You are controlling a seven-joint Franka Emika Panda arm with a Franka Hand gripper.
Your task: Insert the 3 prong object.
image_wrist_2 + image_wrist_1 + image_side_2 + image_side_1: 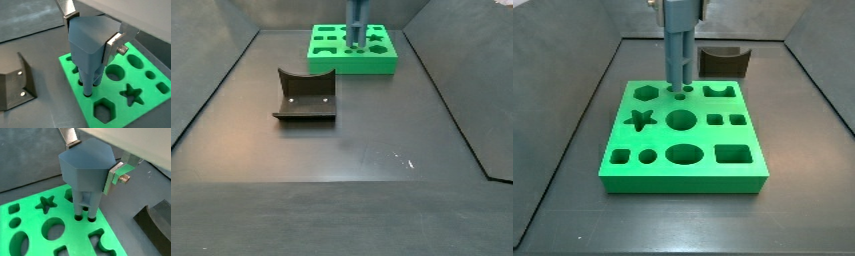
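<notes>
My gripper (93, 162) is shut on the 3 prong object (85, 169), a tall blue-grey piece held upright. Its silver fingers (113, 44) clamp the wide top of the piece (90, 40). The thin prongs (85, 208) point down at the green board (30, 213), and their tips are at the mouths of small round holes in its back row (681, 92). In both side views the object (679, 45) (356, 25) stands over the board (754, 170) (385, 62), with the gripper (680, 8) at the upper edge of only one. How deep the prongs go I cannot tell.
The board has star, hexagon, oval, round and square holes (130, 94). The dark fixture (305, 96) stands apart from the board on the grey floor, also seen in a wrist view (13, 85) and behind the board (724, 62). Grey walls enclose the floor.
</notes>
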